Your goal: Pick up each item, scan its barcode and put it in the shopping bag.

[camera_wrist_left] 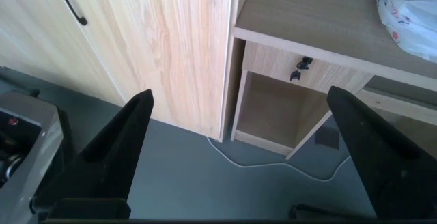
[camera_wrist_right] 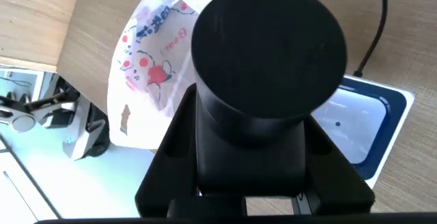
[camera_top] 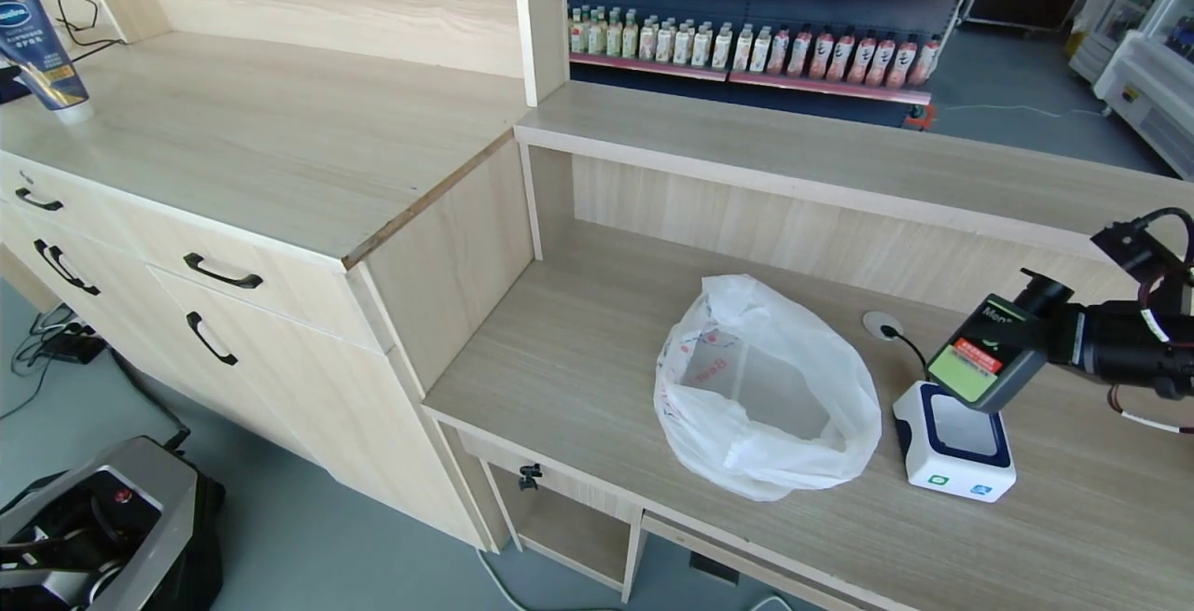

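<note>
A dark bottle (camera_top: 989,364) with a green label and a black cap (camera_wrist_right: 270,53) is held on its side by my right gripper (camera_top: 1059,336), which is shut on it. The bottle hangs just above the white and blue barcode scanner (camera_top: 951,448), label turned up toward my head camera. The white plastic shopping bag (camera_top: 765,387) stands open on the lower counter, left of the scanner, and its printed side (camera_wrist_right: 153,67) lies beside the bottle. My left gripper (camera_wrist_left: 239,156) is open and empty, high by the cabinet front above the floor.
A blue tube (camera_top: 42,51) stands at the far left of the raised counter (camera_top: 280,145). Drawers with black handles (camera_top: 222,271) face the aisle. A cable (camera_top: 900,339) runs from a counter grommet to the scanner. Shelves of bottles (camera_top: 746,47) line the back.
</note>
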